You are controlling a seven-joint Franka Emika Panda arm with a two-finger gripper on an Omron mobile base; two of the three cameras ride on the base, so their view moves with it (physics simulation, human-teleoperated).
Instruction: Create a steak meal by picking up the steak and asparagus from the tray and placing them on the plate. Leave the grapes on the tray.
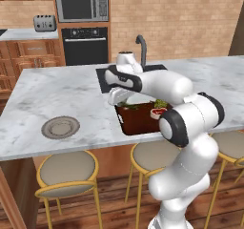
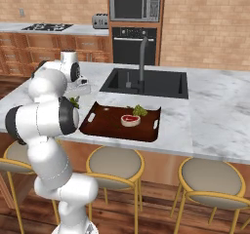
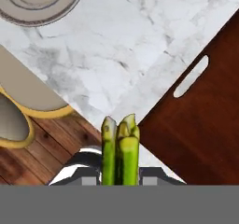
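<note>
My gripper (image 3: 119, 174) is shut on the asparagus (image 3: 120, 150), a bundle of green stalks that sticks out between the fingers. It hangs over the counter's front edge, just off the left end of the dark reddish-brown tray (image 3: 200, 125). The grey-beige plate (image 3: 42, 17) lies further left on the marble. In the left base view the gripper (image 1: 120, 100) and the asparagus (image 1: 127, 104) sit at the tray's (image 1: 136, 124) left end, and the plate (image 1: 60, 127) lies apart to the left. The steak (image 2: 130, 120) and the grapes (image 2: 140, 110) rest on the tray (image 2: 105, 123).
A sink (image 2: 146, 82) with a dark faucet (image 2: 142, 57) lies behind the tray. Round stools (image 1: 66, 168) stand below the counter's front edge. Bare marble (image 1: 90, 118) separates the tray from the plate.
</note>
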